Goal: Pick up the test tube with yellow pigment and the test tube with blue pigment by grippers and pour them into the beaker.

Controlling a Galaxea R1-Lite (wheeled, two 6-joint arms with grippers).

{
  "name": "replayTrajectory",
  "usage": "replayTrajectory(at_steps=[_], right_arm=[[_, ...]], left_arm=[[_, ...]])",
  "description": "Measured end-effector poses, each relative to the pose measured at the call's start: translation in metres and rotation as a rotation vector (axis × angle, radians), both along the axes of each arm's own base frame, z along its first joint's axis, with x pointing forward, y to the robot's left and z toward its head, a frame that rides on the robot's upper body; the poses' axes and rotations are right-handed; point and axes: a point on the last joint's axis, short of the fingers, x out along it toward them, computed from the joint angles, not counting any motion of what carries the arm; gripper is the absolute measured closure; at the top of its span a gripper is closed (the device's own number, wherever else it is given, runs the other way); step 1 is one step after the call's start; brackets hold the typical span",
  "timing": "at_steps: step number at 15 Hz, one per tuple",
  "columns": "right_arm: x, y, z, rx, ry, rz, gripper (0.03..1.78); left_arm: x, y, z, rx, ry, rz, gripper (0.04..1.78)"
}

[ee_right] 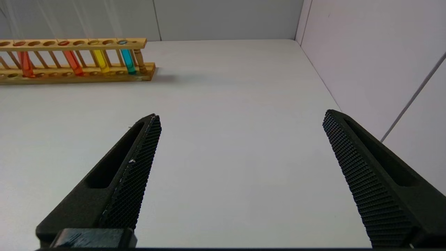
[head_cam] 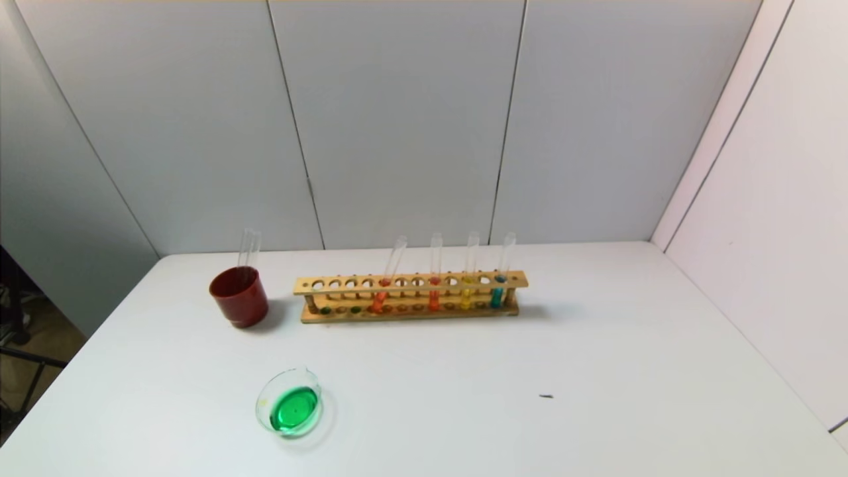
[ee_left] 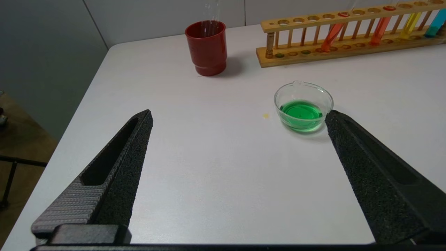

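Beaker (head_cam: 289,403), near the table's (head_cam: 596,371) front-left edge: holds green liquid, so you may judge both pours done. Yellow tube (head_cam: 468,270) and blue tube (head_cam: 501,270): upright in rack (head_cam: 411,296), toward the back edge. Left gripper (ee_left: 238,116), right gripper (ee_right: 240,118): jaws spread, empty.

The left gripper (ee_left: 238,116) hangs above the white table (ee_left: 216,167) with its two black fingers (ee_left: 118,174) spread wide and nothing between them. Just beyond one fingertip sits the beaker (ee_left: 303,106), a low clear glass vessel holding green liquid, with a tiny yellow spot (ee_left: 266,116) on the table beside it. Farther off stands a dark-red cup (ee_left: 207,47) with clear glass tubes poking out of it. Beside the cup, the wooden test tube rack (ee_left: 299,38) holds two orange-red tubes (ee_left: 332,33), a yellow-liquid tube (ee_left: 411,26) and a blue-liquid tube (ee_left: 435,26), one orange-red tube leaning.
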Motion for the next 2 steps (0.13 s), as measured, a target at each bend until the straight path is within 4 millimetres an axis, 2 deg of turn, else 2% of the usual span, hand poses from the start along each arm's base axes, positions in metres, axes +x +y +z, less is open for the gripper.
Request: replayTrajectory(at_steps=[2], right_arm=[[0.0000, 0.0000, 0.0000, -0.001, 0.000, 0.001, 0.11]], left_arm=[[0.0000, 0.0000, 0.0000, 0.000, 0.000, 0.000, 0.08]])
